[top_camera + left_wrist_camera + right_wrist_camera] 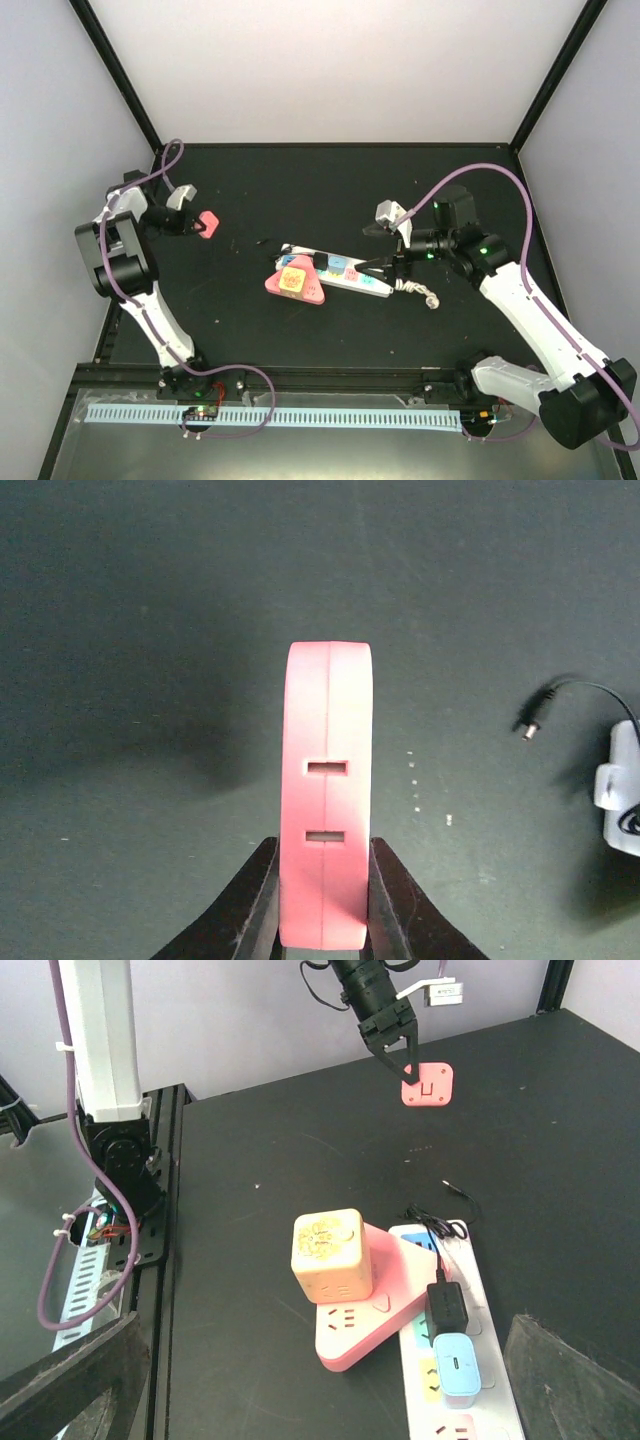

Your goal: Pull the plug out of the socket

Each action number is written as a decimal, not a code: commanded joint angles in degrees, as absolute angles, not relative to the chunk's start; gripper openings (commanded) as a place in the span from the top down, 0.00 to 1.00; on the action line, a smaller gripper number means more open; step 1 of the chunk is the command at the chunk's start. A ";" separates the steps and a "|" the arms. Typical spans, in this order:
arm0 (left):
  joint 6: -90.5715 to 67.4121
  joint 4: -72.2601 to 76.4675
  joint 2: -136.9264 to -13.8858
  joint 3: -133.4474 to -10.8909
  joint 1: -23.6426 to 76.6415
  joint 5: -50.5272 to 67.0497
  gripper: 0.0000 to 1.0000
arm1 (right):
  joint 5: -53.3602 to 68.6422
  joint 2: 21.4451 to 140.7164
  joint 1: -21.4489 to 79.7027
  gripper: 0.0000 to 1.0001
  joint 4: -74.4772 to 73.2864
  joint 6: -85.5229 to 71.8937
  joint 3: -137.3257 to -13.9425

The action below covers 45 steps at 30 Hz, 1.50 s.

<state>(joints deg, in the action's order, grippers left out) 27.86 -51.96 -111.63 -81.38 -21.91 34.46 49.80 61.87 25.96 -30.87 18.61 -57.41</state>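
Note:
The socket [350,277] is a long white power strip lying slanted at mid-table; it also shows in the right wrist view [492,1355]. A black adapter [447,1306] and a light-blue plug [460,1366] sit in it. My left gripper [190,223] is at the far left, well clear of the strip, shut on a flat pink plug [207,225]. In the left wrist view the plug [327,780] stands edge-on between the fingers [245,905], above the bare table. My right gripper [388,266] is over the strip's right end, its jaws wide open and empty [320,1365].
A pink triangular adapter [372,1312] with a cream-yellow cube [330,1255] on it lies against the strip's left side. A thin black cable [445,1222] runs from the black adapter. A coiled white cord [425,294] lies by the strip's right end. Black frame posts stand at the corners.

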 commanded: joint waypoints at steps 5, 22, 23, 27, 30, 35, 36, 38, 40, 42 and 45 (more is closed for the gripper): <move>28.06 -51.81 -115.49 -86.36 -23.06 35.23 0.94 | 49.81 62.25 25.84 0.00 -30.06 18.98 -57.09; 27.50 -52.72 -118.17 -88.16 -23.03 33.53 0.70 | 49.99 61.75 25.84 0.00 -30.19 19.05 -56.69; 27.25 -52.61 -118.12 -88.17 -23.07 33.11 0.69 | 49.96 61.66 25.80 0.00 -30.22 19.07 -56.62; 26.94 -52.38 -117.76 -88.24 -23.03 32.09 0.64 | 50.01 61.59 25.84 0.00 -30.23 19.07 -56.60; 27.03 -52.43 -117.44 -88.26 -23.04 31.84 0.61 | 50.09 61.52 25.84 0.00 -30.12 19.05 -56.60; 27.99 -53.35 -117.20 -88.77 -22.82 33.89 0.64 | 50.10 61.16 25.86 0.00 -29.81 19.09 -56.21; 28.03 -53.50 -117.15 -88.82 -22.70 34.49 0.65 | 50.14 61.15 25.84 0.00 -29.79 19.08 -56.21; 28.16 -53.60 -116.85 -88.79 -22.40 34.93 0.65 | 50.18 61.17 25.84 0.00 -29.79 19.01 -56.17; 28.30 -53.40 -116.38 -88.62 -22.09 34.69 0.64 | 50.12 61.13 25.84 0.00 -29.79 19.00 -56.08; 28.46 -53.24 -115.50 -88.28 -21.75 34.65 0.62 | 49.99 61.05 25.83 0.00 -29.78 19.00 -56.02; 29.20 -52.16 -112.07 -86.50 -20.73 34.23 0.54 | 49.96 61.05 25.83 0.00 -29.78 19.21 -55.71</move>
<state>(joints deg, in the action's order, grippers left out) 27.53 -52.51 -117.51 -86.83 -22.17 33.06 49.82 62.02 25.96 -30.85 18.61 -56.49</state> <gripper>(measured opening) 0.413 0.999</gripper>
